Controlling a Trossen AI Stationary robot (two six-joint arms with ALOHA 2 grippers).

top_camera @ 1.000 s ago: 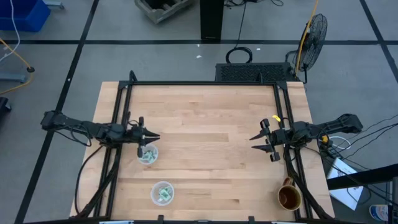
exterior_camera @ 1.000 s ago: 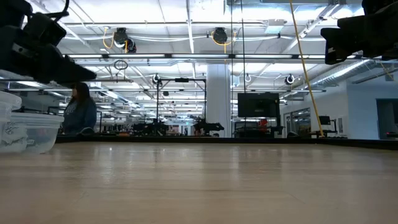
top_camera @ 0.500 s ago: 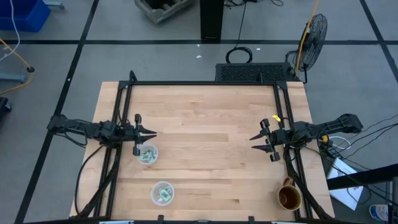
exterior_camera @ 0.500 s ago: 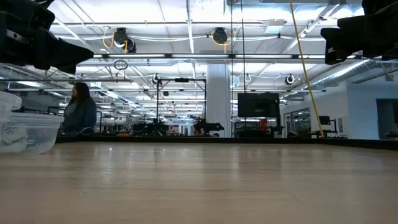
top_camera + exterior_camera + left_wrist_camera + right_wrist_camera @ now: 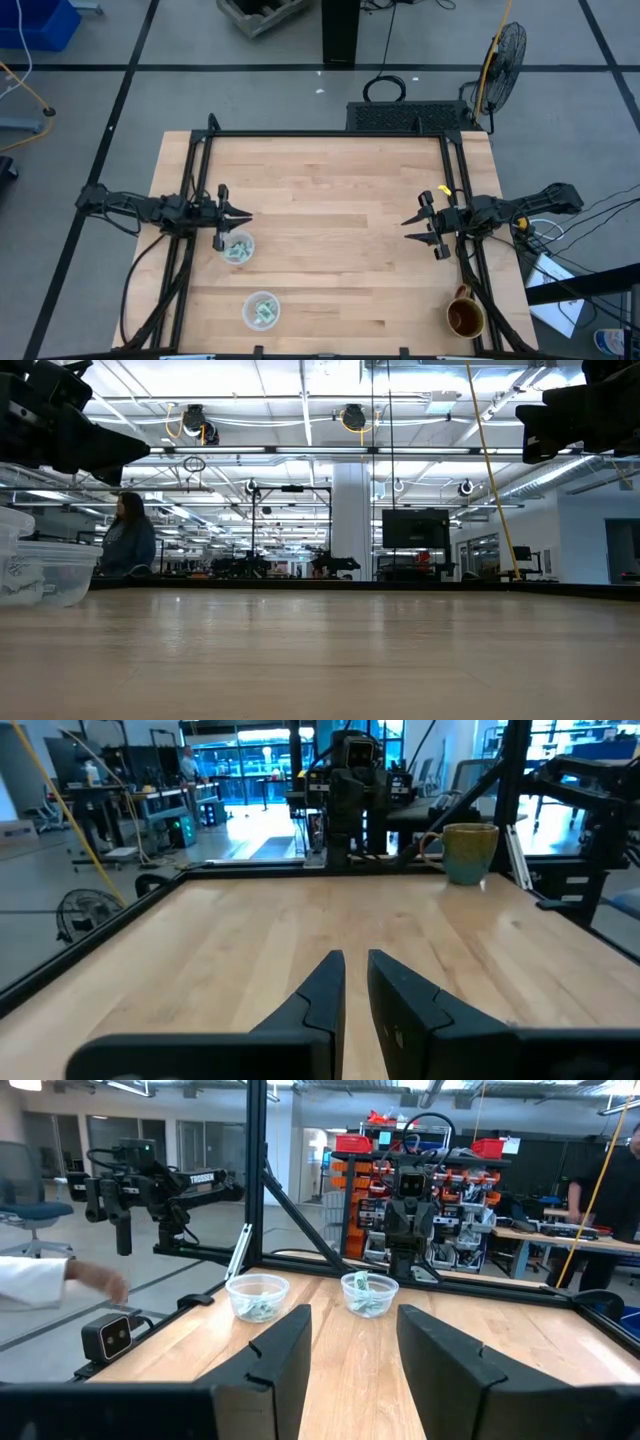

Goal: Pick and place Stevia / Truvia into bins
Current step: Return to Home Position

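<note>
My left gripper (image 5: 246, 217) hangs over the left part of the pale wooden table (image 5: 330, 200). Its two dark fingers (image 5: 325, 995) are drawn almost together, with only a thin slit between them and nothing held. Just off the near side of its tip stands one small round clear plastic cup (image 5: 225, 244). The second clear plastic cup (image 5: 247, 308) sits farther off on that same side, near the table's edge. The pale green and white paper sachets (image 5: 238, 252) lie inside both cups, a small heap in each. Across a wide stretch of bare wood, my right gripper (image 5: 406, 230) points back toward the left one, well apart from both cups. Its fingers (image 5: 285, 1355) are partly open and hold nothing. On its near side and a little to the right stands a brown-gold mug with a handle (image 5: 465, 316), by the table's corner. Beyond the table, a person's white sleeve and hand (image 5: 60, 1278) show in the right wrist view.
</note>
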